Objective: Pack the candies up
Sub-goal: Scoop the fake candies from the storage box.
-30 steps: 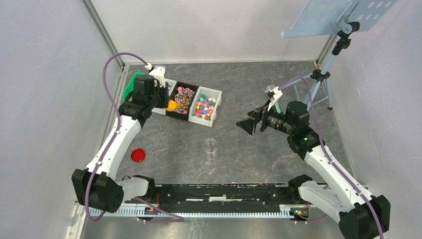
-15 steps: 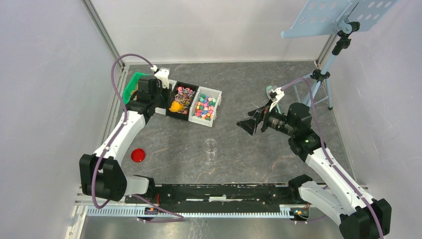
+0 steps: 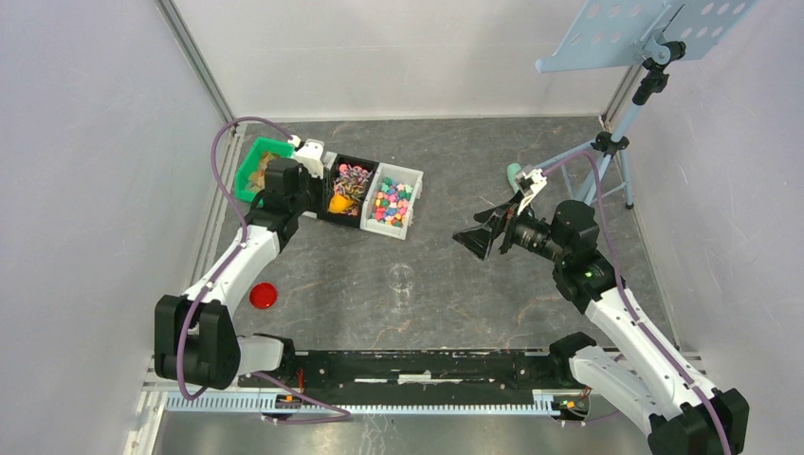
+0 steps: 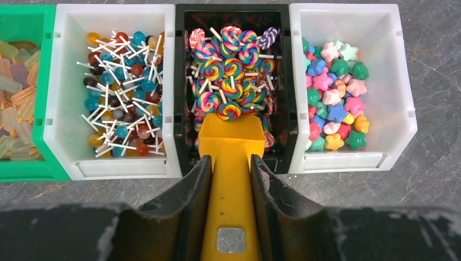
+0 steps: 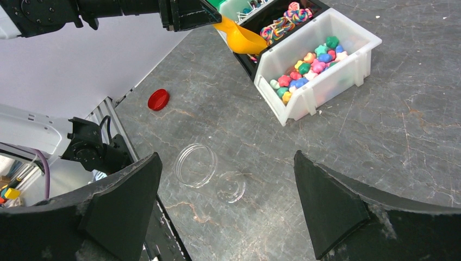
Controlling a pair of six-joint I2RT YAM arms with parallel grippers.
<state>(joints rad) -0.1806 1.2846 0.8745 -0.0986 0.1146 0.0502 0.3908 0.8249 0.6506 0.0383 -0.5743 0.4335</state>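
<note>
Grey stone-patterned table [image 3: 474, 171] with two arms bolted at its near edge. A blue perforated stand [image 3: 654, 28] at the far right is cut off by the top view's upper edge.

Four bins sit in a row at the far left: green bin [image 4: 22, 22], cut by the wrist view's left edge, white bin [image 4: 108, 163], black bin [image 4: 234, 8] and a second white bin [image 4: 353, 160]. All hold candies [image 4: 334, 98]: star shapes in the rightmost, swirl lollipops [image 4: 228, 70] in the black one, ball lollipops [image 4: 117, 98] beside it, and pale sweets, only partly seen, in the green one.

The left gripper [image 4: 230, 163] is clamped on the handle of an orange scoop [image 4: 228, 136], whose mouth is inside the black bin, touching the swirl lollipops; the handle's end runs out of frame.

The right gripper [image 5: 226, 157] hangs with fingers wide apart and holds nothing, off to the right of a clear jar [image 5: 195, 165] whose outline is faint; whether it stands or lies cannot be told.

A red lid [image 5: 158, 99] lies well apart, near the left arm.
</note>
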